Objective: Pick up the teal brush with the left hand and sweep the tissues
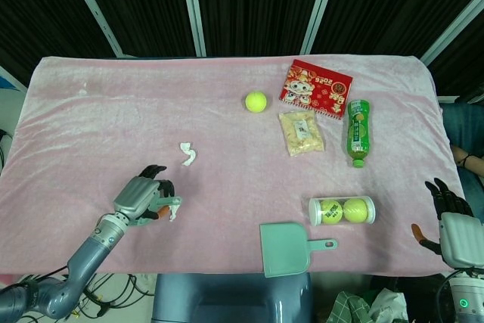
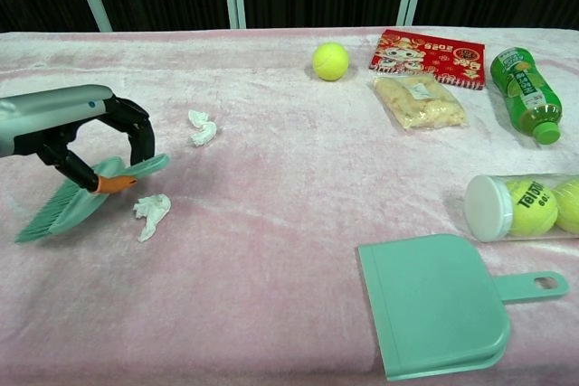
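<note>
We saw the left hand (image 2: 86,137) gripping the teal brush (image 2: 77,198) by its handle, bristles tilted down toward the cloth, presumably readying a sweep. The nearer tissue (image 2: 150,212) lay just beside the brush; the second tissue (image 2: 201,127) sat farther beyond it, and the teal dustpan (image 2: 439,306) well apart. The right hand (image 1: 454,221) rested empty, fingers spread, at the edge of the pink tablecloth (image 2: 298,178). Dark panels stood behind.

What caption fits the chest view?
Left hand holds a teal brush beside a crumpled tissue on pink cloth.
</note>
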`<state>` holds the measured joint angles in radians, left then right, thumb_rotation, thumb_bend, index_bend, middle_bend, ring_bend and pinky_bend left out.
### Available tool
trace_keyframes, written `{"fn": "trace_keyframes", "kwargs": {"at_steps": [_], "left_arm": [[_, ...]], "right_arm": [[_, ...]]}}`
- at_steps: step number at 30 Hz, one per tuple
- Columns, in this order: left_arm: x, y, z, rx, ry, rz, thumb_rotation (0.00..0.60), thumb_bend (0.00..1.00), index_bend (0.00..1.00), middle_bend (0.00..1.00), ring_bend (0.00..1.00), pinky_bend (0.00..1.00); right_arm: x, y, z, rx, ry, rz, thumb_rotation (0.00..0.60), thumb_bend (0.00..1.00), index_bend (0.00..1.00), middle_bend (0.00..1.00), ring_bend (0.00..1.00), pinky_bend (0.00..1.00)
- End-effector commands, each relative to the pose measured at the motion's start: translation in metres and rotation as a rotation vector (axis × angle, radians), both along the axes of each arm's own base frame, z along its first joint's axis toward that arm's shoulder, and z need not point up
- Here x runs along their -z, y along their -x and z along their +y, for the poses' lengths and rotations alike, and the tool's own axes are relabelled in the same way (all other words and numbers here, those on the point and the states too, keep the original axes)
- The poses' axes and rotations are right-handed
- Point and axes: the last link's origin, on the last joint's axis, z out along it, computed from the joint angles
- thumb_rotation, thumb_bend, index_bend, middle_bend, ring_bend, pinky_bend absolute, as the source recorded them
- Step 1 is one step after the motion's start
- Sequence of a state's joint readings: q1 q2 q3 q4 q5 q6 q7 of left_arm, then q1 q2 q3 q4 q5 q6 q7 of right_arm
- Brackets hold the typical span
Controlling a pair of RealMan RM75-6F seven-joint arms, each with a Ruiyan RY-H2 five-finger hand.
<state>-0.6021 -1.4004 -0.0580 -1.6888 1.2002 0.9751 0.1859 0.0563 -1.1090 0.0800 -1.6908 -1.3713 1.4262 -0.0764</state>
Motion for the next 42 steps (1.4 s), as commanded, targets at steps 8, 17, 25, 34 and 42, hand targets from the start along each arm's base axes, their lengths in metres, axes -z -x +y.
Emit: {"fn": "trace_keyframes", "kwargs": {"at_steps": [8,17,25,34,42], "left_arm": [[0.027,-0.015,0.018,-0.010,-0.044,-0.134,0.600,0.38,0.51,0.53,0.08,0.06],[0.043,-0.042,0.031,-0.034,-0.052,-0.358,0.600,0.38,0.52,0.54,0.08,0.06],[0.051,-0.067,0.049,0.007,-0.104,-0.468,0.600,0.38,0.53,0.54,0.08,0.06],[0.054,-0.109,0.067,0.072,-0.187,-0.897,0.600,0.38,0.56,0.55,0.08,0.11],[0.037,-0.114,0.078,0.144,-0.260,-1.030,0.600,0.38,0.55,0.55,0.09,0.14]], "right_arm": [[0.000,0.000,0.000,0.002,-0.001,-0.001,0.600,0.22,0.13,0.06,0.15,0.18],[0.000,0.000,0.000,0.002,0.001,-0.002,0.600,0.22,0.13,0.06,0.15,0.18],[0.000,0.000,0.000,0.001,0.000,-0.005,0.600,0.22,0.13,0.06,0.15,0.18],[0.001,0.000,0.000,0.002,-0.002,-0.001,0.600,0.22,0.13,0.06,0.15,0.18],[0.001,0.000,0.001,0.005,-0.004,0.000,0.600,0.23,0.13,0.06,0.15,0.18]]}}
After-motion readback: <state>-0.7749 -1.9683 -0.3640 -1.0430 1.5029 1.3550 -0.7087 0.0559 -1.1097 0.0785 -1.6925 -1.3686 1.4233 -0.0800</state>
